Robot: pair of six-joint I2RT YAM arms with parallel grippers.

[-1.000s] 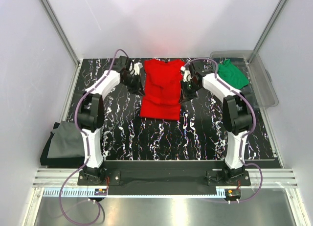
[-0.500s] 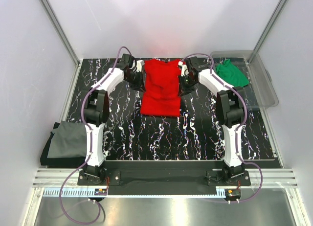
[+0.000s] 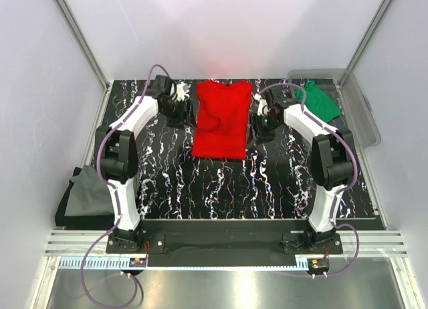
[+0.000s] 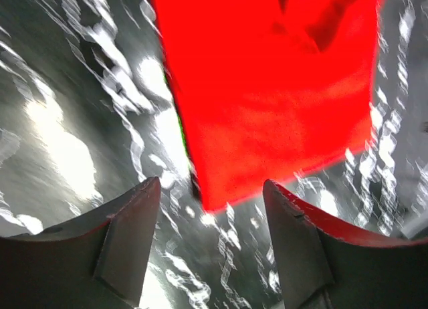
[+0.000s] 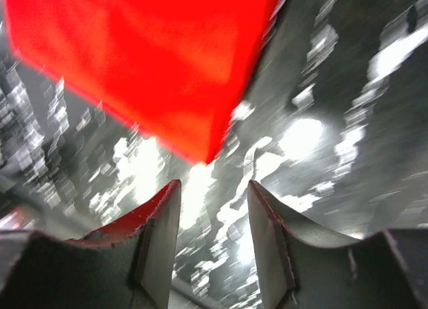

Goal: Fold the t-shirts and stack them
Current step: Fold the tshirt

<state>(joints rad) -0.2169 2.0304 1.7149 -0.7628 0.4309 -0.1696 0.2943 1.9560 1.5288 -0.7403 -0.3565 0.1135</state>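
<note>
the left hand (image 3: pixel 179 112) sits just left of the red shirt (image 3: pixel 221 118), upper centre of the top view. its fingers are spread and hold nothing. in the left wrist view the left hand (image 4: pixel 210 188) shows both fingers (image 4: pixel 127 242) apart over bare tabletop (image 4: pixel 67 142), and a corner of the red shirt (image 4: pixel 267 88) lies just beyond the gap, not pinched. the view is too blurred to tell whether the fingertips touch the cloth.

the right hand (image 3: pixel 262 125) mirrors it, just right of the shirt. in the right wrist view the right hand (image 5: pixel 214 185) is also spread, its fingers (image 5: pixel 157 235) empty. a corner of the red shirt (image 5: pixel 147 55) points down toward the gap, with veined tabletop (image 5: pixel 321 122) showing between and past the fingers.

the red shirt lies flat on the black, white-veined tabletop (image 3: pixel 221 188), between the two hands, folded into a narrow rectangle. its long axis runs from the top of the frame toward the bottom, slightly tilted. the collar end points to the top of the frame and the straight hem end to the bottom.

the green shirt (image 3: pixel 317 100) lies crumpled in the left end of a clear bin (image 3: pixel 364 122) at upper right. the grey shirt (image 3: pixel 83 195) lies at lower left, on a black thing over the tabletop's front left corner.
</note>
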